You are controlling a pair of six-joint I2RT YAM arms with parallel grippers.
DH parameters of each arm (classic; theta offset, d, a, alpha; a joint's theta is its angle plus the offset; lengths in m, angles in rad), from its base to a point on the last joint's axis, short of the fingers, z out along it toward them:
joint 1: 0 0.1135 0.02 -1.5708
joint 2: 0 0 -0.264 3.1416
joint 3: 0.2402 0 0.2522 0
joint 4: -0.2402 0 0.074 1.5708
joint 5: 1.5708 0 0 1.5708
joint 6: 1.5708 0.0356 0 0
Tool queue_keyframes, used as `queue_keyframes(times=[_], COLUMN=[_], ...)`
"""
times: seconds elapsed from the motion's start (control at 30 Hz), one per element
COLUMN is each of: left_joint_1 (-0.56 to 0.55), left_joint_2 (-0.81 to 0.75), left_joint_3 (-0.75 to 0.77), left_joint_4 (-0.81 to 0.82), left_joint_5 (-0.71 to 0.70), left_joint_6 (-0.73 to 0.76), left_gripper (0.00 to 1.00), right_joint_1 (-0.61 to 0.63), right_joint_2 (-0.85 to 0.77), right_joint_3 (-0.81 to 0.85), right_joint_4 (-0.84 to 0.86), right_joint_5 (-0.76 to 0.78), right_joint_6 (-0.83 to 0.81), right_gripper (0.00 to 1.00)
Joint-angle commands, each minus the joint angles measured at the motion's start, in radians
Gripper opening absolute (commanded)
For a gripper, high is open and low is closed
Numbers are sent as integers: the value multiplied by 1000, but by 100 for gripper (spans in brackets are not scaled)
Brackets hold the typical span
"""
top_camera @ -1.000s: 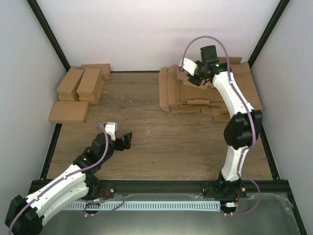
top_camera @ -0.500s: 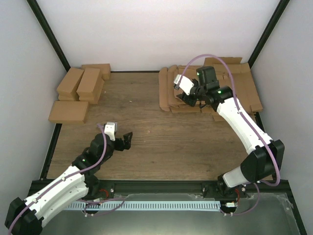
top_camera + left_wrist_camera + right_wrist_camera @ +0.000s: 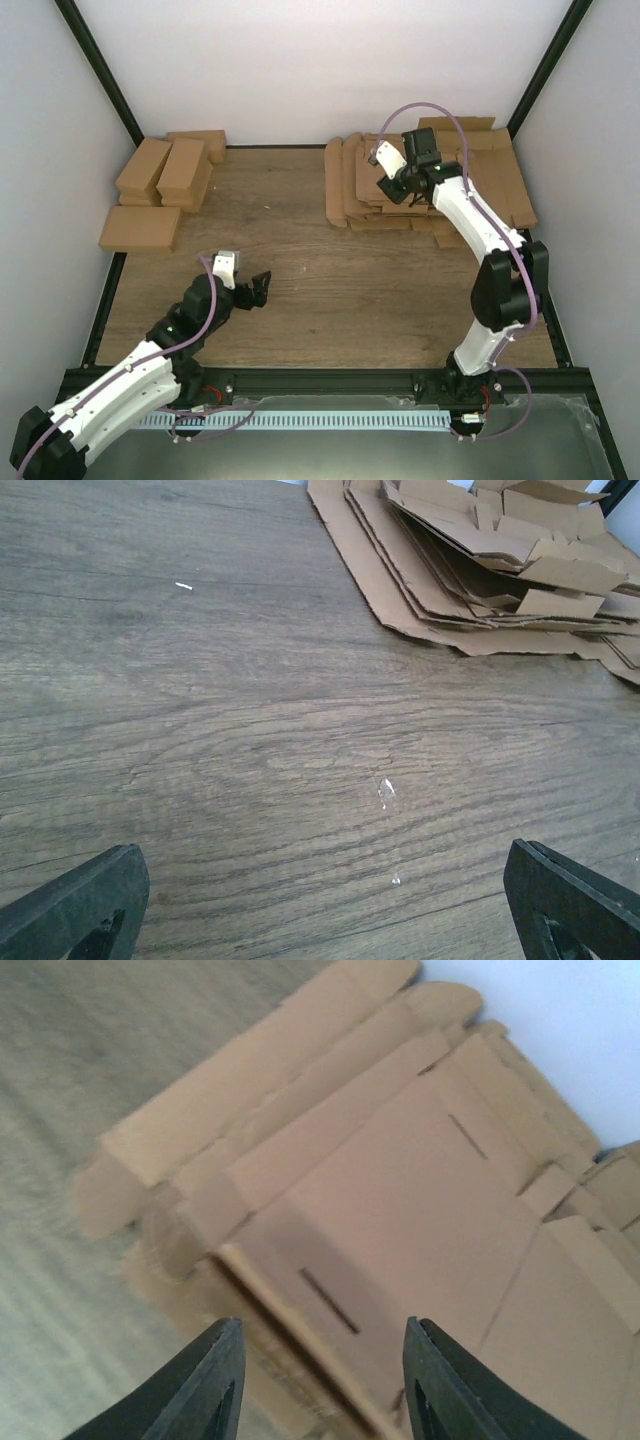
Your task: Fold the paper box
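My right gripper (image 3: pixel 391 189) hangs open just above the thick stack of flat brown cardboard sheets (image 3: pixel 430 205) at the back right. In the right wrist view its fingers (image 3: pixel 225 1370) straddle the near edge of the top sheet (image 3: pixel 400 1210), a flat creased piece with slots and flaps, without touching it. I cannot tell the paper box apart from this stack. My left gripper (image 3: pixel 260 288) is open and empty, low over bare wood (image 3: pixel 322 850) at the front left. The stack's edge shows far ahead of it (image 3: pixel 480 570).
Several narrow brick-shaped brown boxes (image 3: pixel 175 165) are piled at the back left, with a thin wide brown box (image 3: pixel 140 228) in front of them. Black frame posts and white walls close the sides. Bare wooden tabletop (image 3: pixel 330 280) lies between the arms.
My right arm swung down from the back of the stack toward its front left, then drew back slightly, its elbow shifting. The left arm has barely moved.
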Motion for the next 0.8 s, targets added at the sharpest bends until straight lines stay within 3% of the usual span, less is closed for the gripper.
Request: queue_keyframes(times=[0.0,0.27,0.77], left_joint_1=[-2,-2,-2], left_joint_2=[-2,3,24], left_joint_3=[-11,-11,-7], left_joint_4=[25,27,29], left_joint_5=[12,2,2], left_joint_6=[12,8,10], left_gripper=[100,100,100], right_joint_1=[-21,-30,-47], right_joint_2=[88,179,277], right_joint_3=[110,127,173], right_joint_4=[4,7,-37], right_joint_5=[55,67,38], right_joint_6=[-95,-295,-323], right_gripper=[45,44,42])
